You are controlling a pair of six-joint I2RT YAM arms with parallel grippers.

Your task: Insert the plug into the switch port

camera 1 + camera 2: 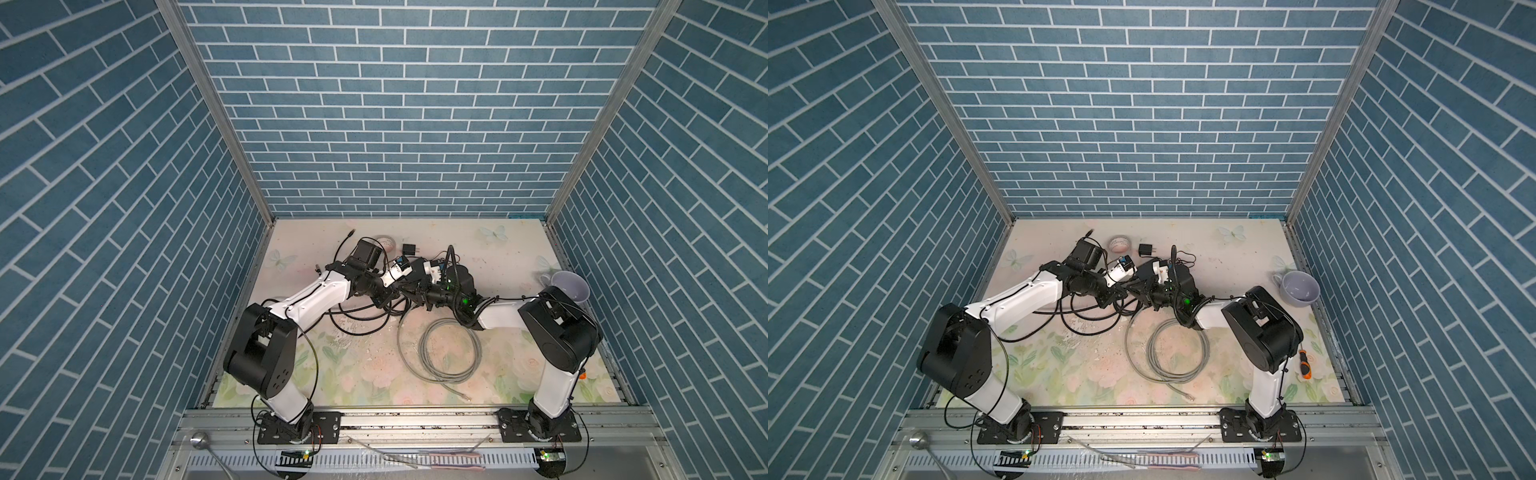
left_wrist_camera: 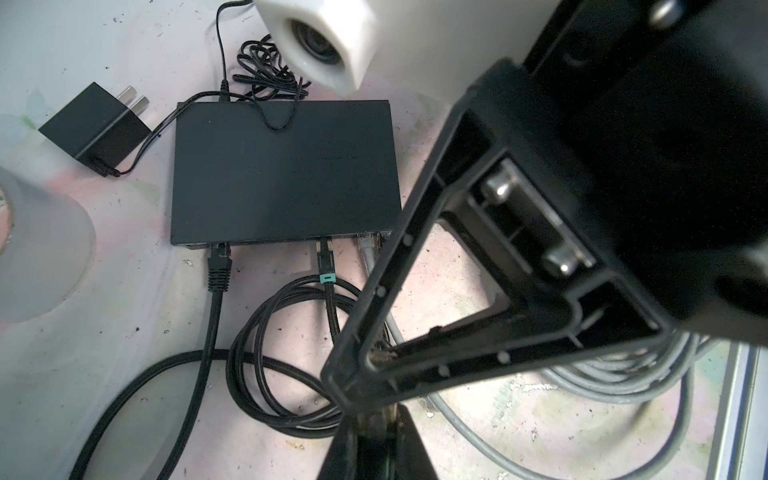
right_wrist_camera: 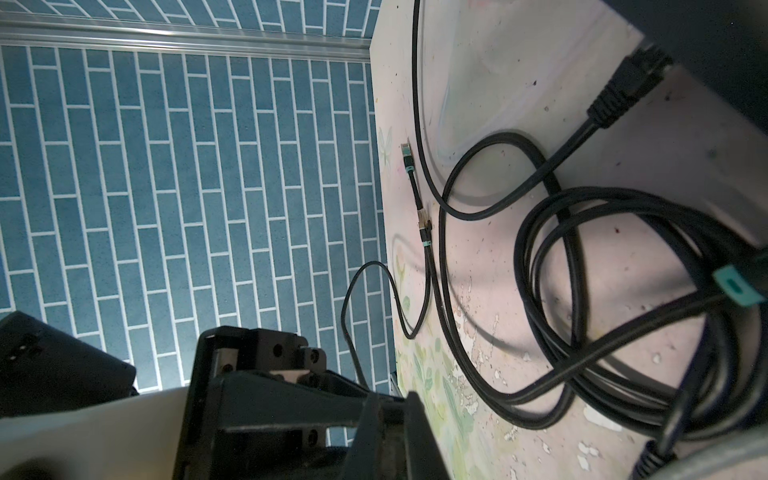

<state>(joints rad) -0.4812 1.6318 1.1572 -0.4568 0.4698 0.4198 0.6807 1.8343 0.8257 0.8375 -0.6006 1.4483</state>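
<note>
Insertion near done, by judgement. Left gripper (image 2: 376, 419): opening and hold unclear. Switch (image 2: 282, 170) mid-table, far; grey plug (image 2: 368, 246) in its near-right port, partly hidden. Right gripper (image 2: 359, 372): closed, likely holding something. Next: check plug fully home, withdraw clear of cables (image 2: 266, 374). Floral table (image 1: 519, 257), scuffed; blue brick-pattern walls (image 1: 395, 124).

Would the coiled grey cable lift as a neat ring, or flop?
Probably flop: the grey cable lies in loose loops with no tie visible, so it would likely sag and uncoil. It looks light enough to slide when pushed. One end seems plugged into the switch, so pulling may tug that box.
</note>
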